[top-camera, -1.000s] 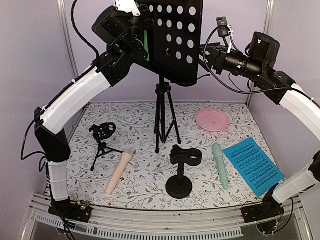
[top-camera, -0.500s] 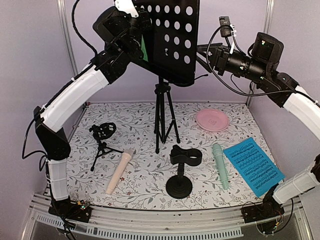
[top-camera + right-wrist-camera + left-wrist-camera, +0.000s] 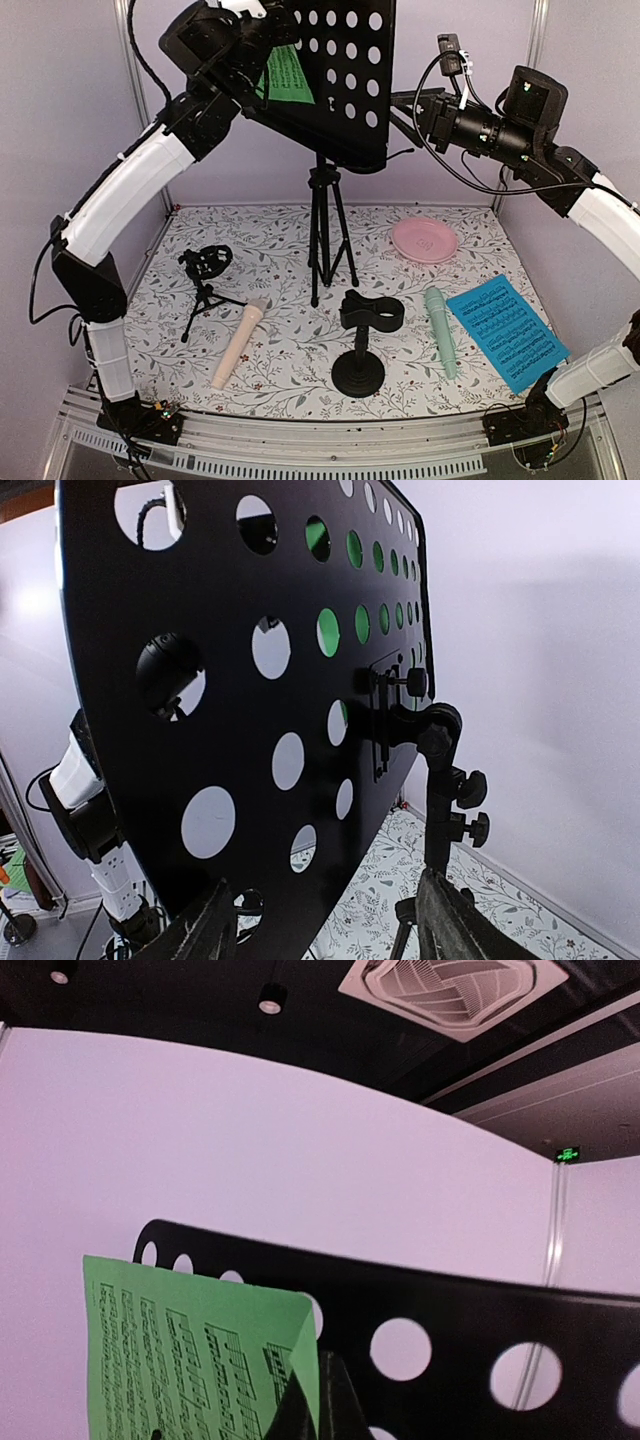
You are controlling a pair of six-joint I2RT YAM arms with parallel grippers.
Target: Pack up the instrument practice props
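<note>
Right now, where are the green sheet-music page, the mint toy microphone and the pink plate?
green sheet-music page [image 3: 287, 75]: top external view, middle of its printed face.
mint toy microphone [image 3: 441, 332]: top external view, halfway along its handle.
pink plate [image 3: 424, 241]: top external view, its bare centre.

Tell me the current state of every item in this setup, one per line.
Music stand, standing, desk tilted.
Green page, held up by left tool.
Left tool, shut on green page.
Right tool, open beside the stand.
Blue page, lying flat.
Mint microphone, lying down.
Beige microphone, lying down.
Round-base mic holder, upright, empty.
Tripod mic holder, upright, empty.
Pink plate, empty.
</note>
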